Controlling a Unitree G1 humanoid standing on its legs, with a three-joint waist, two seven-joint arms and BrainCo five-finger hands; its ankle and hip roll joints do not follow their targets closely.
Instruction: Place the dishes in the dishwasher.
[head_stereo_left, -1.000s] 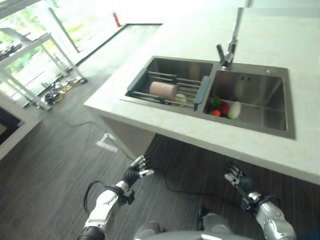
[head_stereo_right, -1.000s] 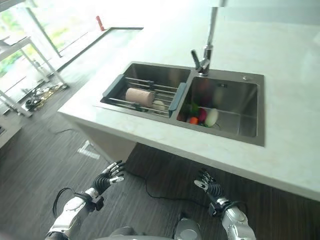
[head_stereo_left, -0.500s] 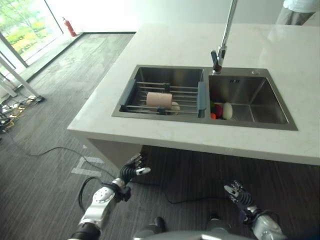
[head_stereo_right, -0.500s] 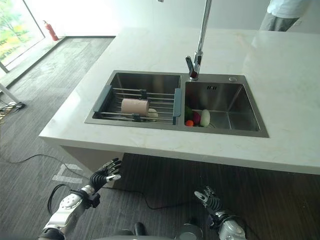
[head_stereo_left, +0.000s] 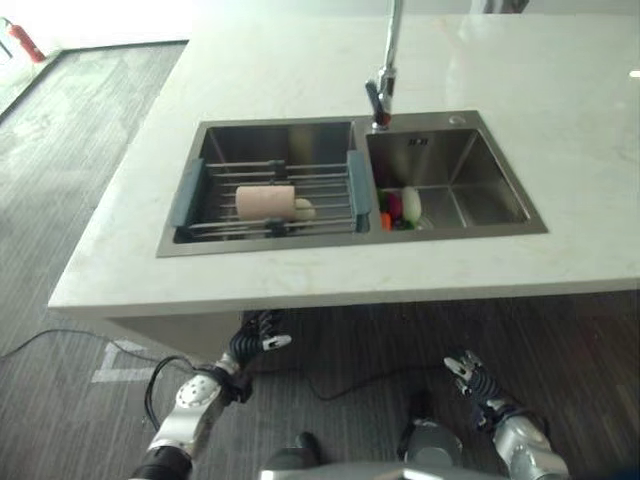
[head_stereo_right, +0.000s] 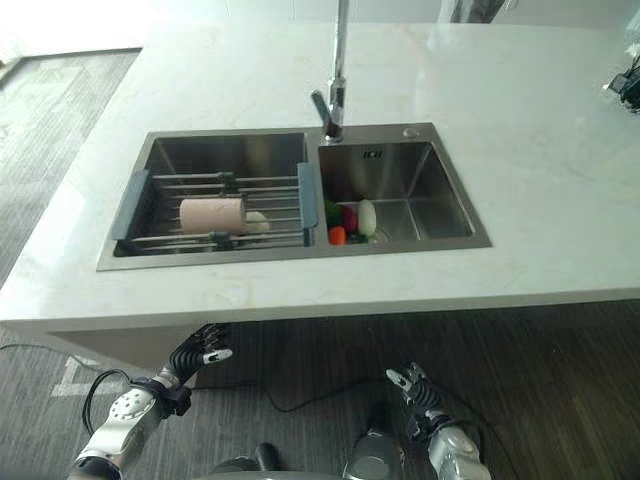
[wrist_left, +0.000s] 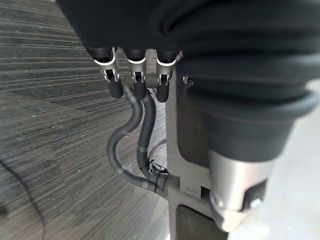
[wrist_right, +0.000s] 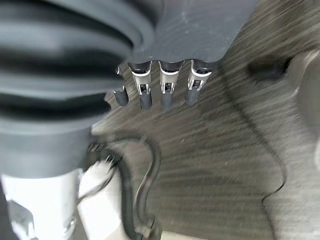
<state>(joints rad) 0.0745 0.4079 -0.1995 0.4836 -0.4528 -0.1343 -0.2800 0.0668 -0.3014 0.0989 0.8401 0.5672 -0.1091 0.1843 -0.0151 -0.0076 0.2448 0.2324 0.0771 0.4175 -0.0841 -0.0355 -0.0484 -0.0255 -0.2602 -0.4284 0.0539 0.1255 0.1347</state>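
Observation:
A pinkish-tan cup (head_stereo_left: 265, 202) lies on its side on a wire rack (head_stereo_left: 190, 192) in the left sink basin, with a small white piece (head_stereo_left: 304, 209) beside it. In the right basin (head_stereo_left: 470, 200) sit a white oval item (head_stereo_left: 411, 204) and red, green and orange items (head_stereo_left: 391, 208). My left hand (head_stereo_left: 255, 338) hangs low below the counter's front edge, over the floor, its fingers (wrist_left: 135, 75) straight and holding nothing. My right hand (head_stereo_left: 470, 378) also hangs low over the floor, with relaxed, empty fingers (wrist_right: 165, 85).
A tall faucet (head_stereo_left: 383, 85) stands behind the divide between the basins. The white counter (head_stereo_left: 560, 130) spreads wide to the right and back; a small dark object (head_stereo_right: 628, 85) lies at its right edge. Dark wood floor (head_stereo_left: 60, 400) lies below.
The whole picture has swung, so the camera moved: the sink now lies square in front. Both hands stay low and empty below the counter edge.

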